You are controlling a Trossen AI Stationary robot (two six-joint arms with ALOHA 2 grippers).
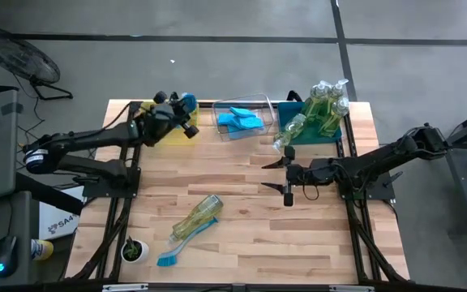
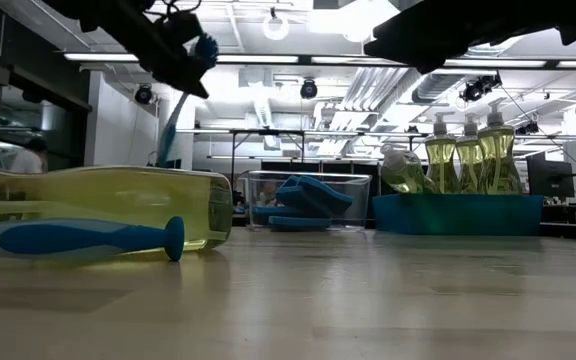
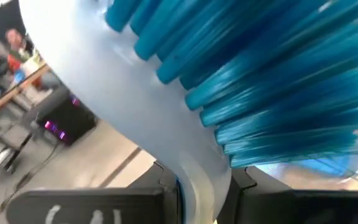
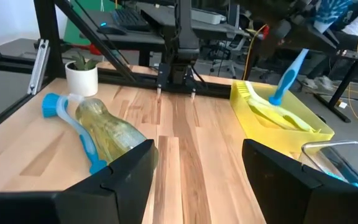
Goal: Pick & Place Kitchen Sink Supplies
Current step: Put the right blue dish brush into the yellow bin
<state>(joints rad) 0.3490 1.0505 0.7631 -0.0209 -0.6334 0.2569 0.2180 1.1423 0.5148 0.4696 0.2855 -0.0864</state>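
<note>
While the left gripper [image 1: 186, 115] hangs over the yellow bin [image 1: 162, 132], it is clenched on a blue dish brush [image 4: 286, 78], probably to drop it beside the brush already inside. The right gripper [image 1: 288, 177] waits released above mid-table. A soap bottle [image 1: 196, 216] and another blue brush [image 1: 186, 241] lie on the table. No label is readable.

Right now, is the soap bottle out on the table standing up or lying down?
Lying down. The soap bottle rests on its side on the wooden table, with a blue dish brush beside it.
</note>
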